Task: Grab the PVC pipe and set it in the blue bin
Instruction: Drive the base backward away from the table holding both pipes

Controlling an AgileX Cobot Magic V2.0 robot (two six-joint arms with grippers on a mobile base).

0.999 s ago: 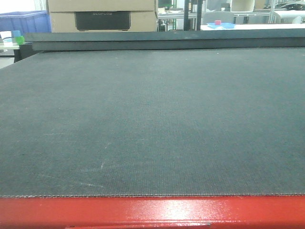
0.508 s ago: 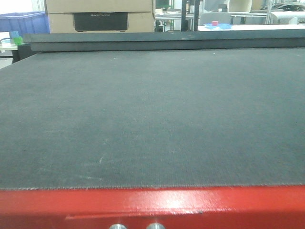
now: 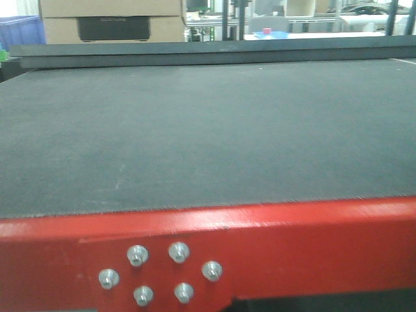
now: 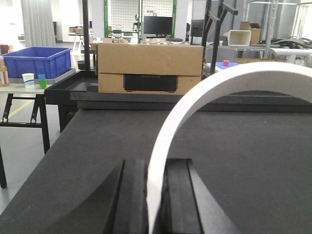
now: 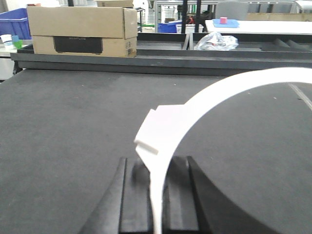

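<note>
Dark felt covers the table (image 3: 208, 130), with a cardboard box (image 4: 150, 61) at its far edge and the blue bin (image 4: 36, 58) left of that box. The left tool (image 4: 155, 168) and the right tool (image 5: 156, 168) each pinch a white, arching PVC pipe (image 4: 234, 78) — one piece or two, I cannot tell. It looks light, springy, slick — best held near its end.

left claw (image 4: 155, 168), flat matte-black fingers (image 4: 132, 200), right claw (image 5: 155, 165) the same, thin white arc (image 4: 234, 75) over each
</note>
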